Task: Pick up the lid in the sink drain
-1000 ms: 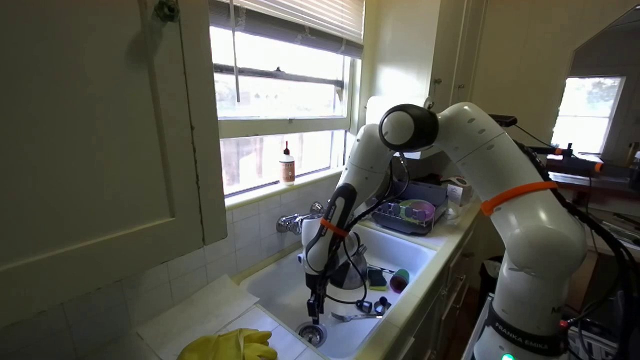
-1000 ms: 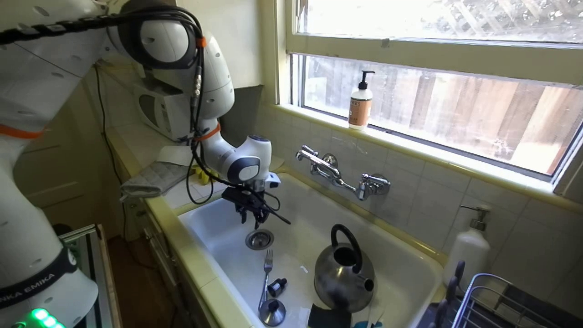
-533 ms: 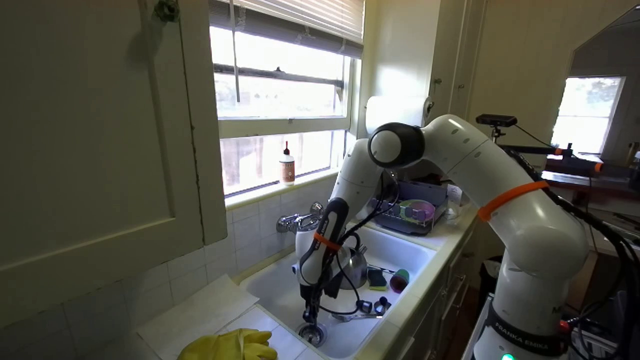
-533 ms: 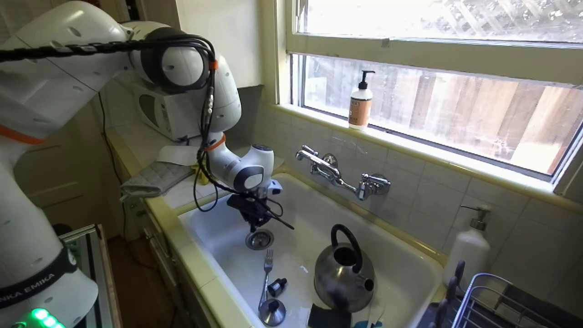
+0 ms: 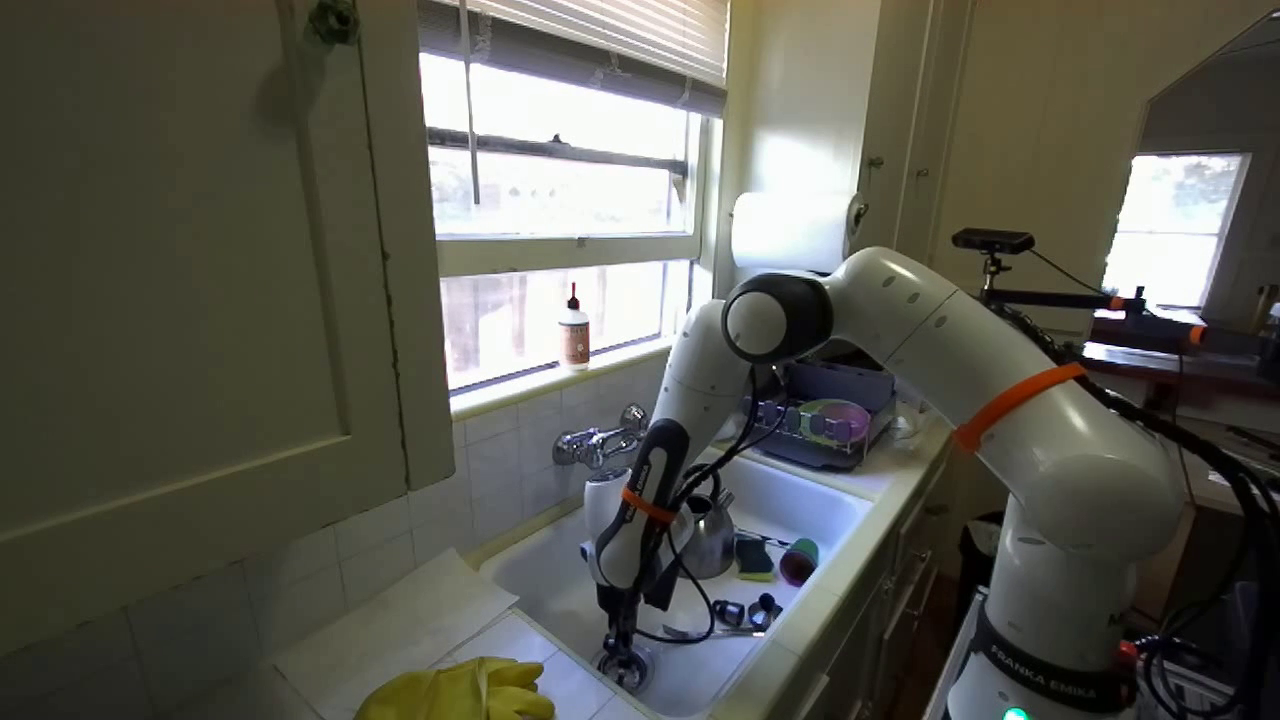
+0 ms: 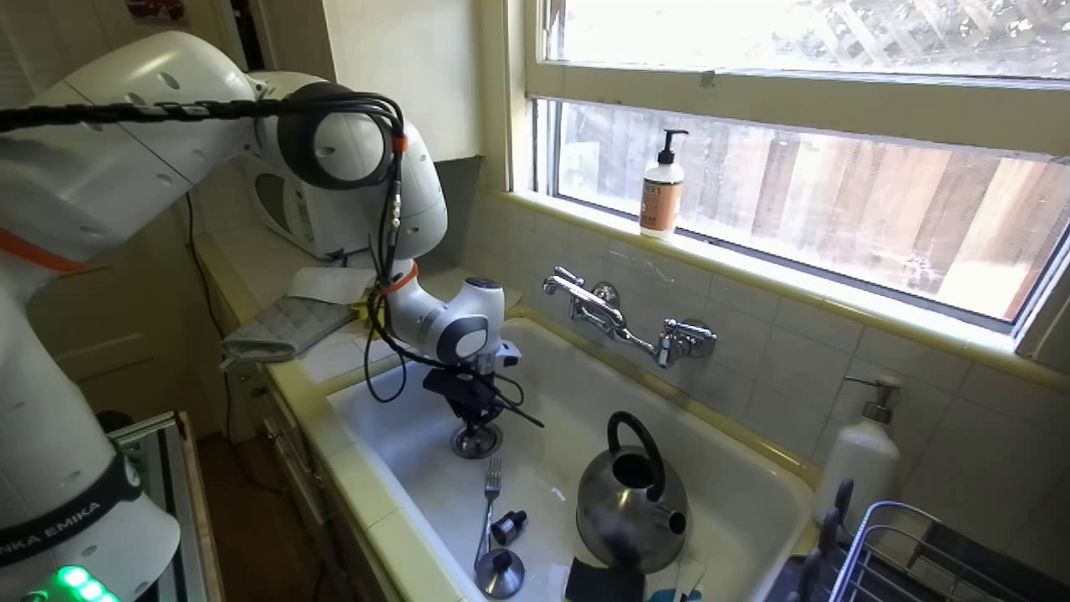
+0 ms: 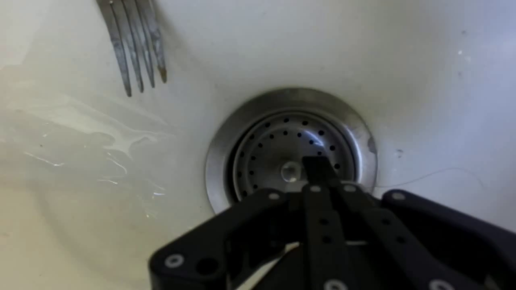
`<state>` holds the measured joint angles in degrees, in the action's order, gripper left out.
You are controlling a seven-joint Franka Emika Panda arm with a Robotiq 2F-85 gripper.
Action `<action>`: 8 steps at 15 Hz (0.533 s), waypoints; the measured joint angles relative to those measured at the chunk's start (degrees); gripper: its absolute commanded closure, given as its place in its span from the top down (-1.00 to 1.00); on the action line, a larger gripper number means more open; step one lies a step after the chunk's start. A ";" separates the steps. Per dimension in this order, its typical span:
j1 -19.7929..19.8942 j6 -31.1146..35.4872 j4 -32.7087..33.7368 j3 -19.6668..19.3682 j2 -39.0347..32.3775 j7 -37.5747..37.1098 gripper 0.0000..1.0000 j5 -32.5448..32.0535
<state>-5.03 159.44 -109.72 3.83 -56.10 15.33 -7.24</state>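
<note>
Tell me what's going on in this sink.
A robot arm reaches down into the white sink, apparently to take the strainer lid out of the drain. Its gripper is right over the drain; in the wrist view the fingertips appear beside the lid's round knob, but whether they touch it is unclear. The lid sits in the drain, not yet lifted. A fork lies nearby, and a steel kettle stands in the basin.

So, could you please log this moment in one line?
task: lid pickup; pincer: shut, over drain; lid: in drain; contact: unclear; fork: beside drain
</note>
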 measured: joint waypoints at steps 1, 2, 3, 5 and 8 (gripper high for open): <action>-0.27 0.00 0.46 -0.30 -0.42 -0.41 -1.00 -0.25; -0.49 0.00 0.84 -0.51 -0.78 -0.66 -1.00 -0.44; -0.63 0.00 1.21 -0.63 -1.12 -0.77 -1.00 -0.59; -0.90 0.00 1.97 -0.89 -1.90 -1.00 -1.00 -0.86; -1.37 0.00 3.16 -1.35 -3.05 -1.55 -1.00 -1.07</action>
<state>-6.39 159.44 -106.56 2.47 -59.15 13.78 -8.31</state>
